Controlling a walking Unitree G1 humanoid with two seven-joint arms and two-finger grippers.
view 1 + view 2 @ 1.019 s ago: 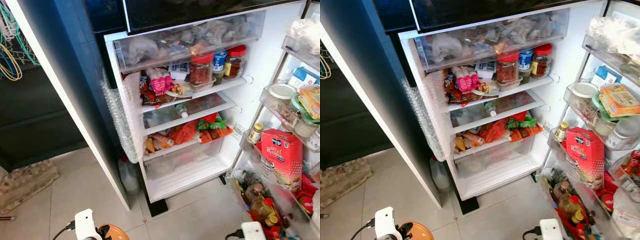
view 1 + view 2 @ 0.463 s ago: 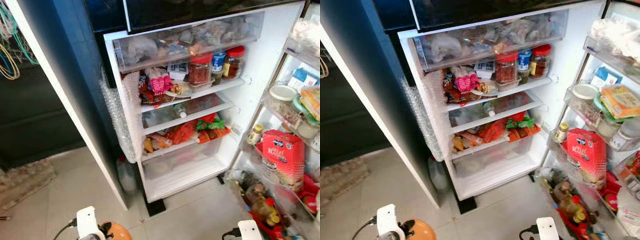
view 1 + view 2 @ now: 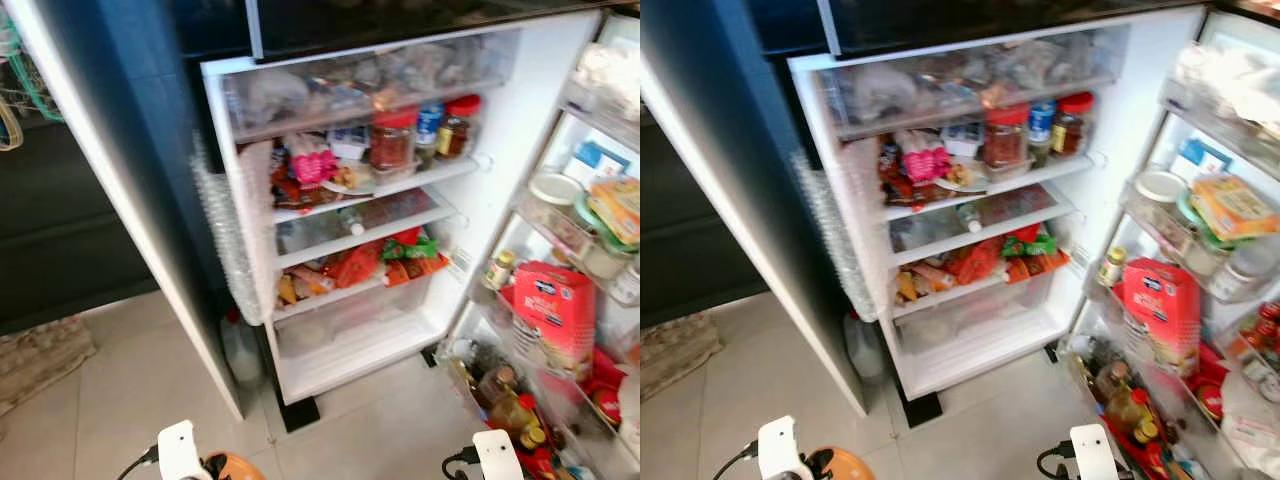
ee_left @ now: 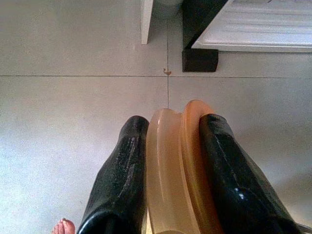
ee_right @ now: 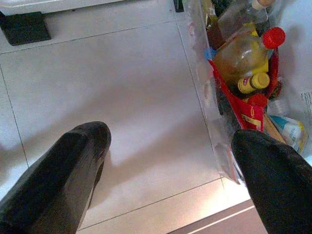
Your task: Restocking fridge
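Gripping an orange lid-like disc (image 4: 178, 170) edge-on between its 2 black fingers, the left gripper (image 4: 170, 165) hangs low over the tiled floor (image 4: 73, 97) before the open fridge (image 3: 330, 360). The right gripper (image 5: 170, 170) hangs spread wide and empty beside the door's bottom rack (image 5: 214, 126).

Left gripper (image 4: 168, 146) has glossy black fingers (image 4: 122, 170) clamped on a smooth, matt orange plastic disc (image 4: 178, 165). Below them, pale floor tiles (image 4: 73, 107) look smooth with a faint speckle. Right gripper (image 5: 170, 170) fingers are matt black; just beside one, a clear plastic door bin (image 5: 209, 97) holds a glossy bottle (image 5: 239, 53) with a red plastic cap. Fridge (image 3: 500, 120) walls are smooth white plastic; bubble wrap (image 3: 215, 230) on its edge.
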